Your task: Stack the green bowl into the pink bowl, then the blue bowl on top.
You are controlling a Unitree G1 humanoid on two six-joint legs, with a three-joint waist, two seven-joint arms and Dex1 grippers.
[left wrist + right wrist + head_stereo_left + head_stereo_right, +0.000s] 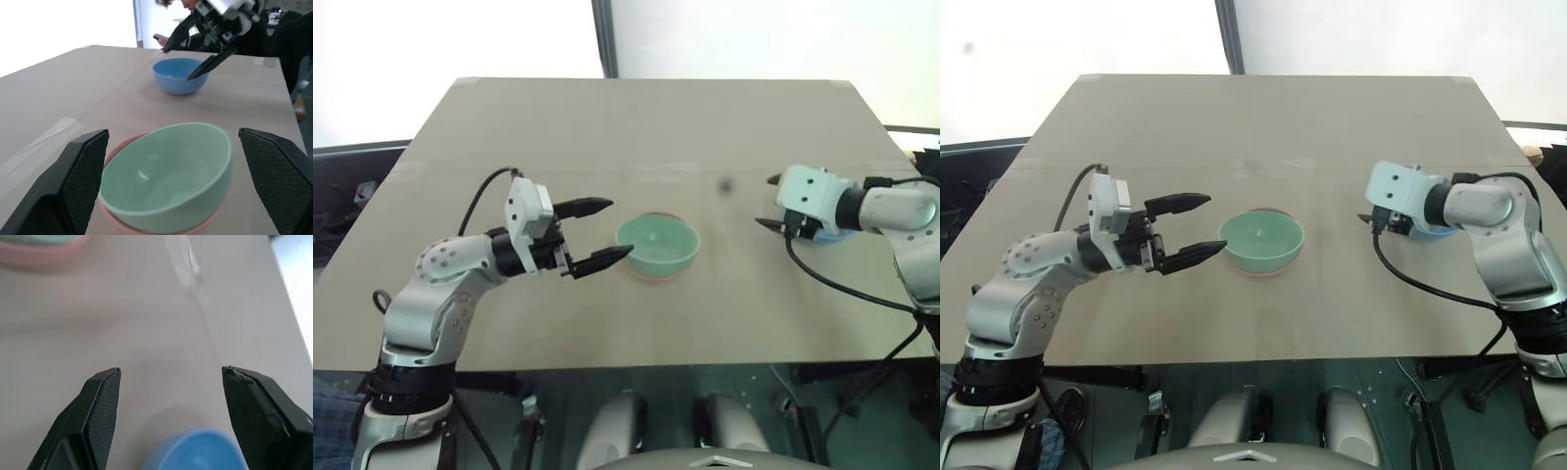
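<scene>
On the bench, the green bowl already sits nested in the pink bowl. Left hand gapes empty beside them. Right hand, wide and empty, hovers over the blue bowl; next it should close on the rim.

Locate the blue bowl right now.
The blue bowl sits on the table's right side, apart from the green bowl nested in the pink bowl at the centre. The open right claw hovers just over it.
</scene>
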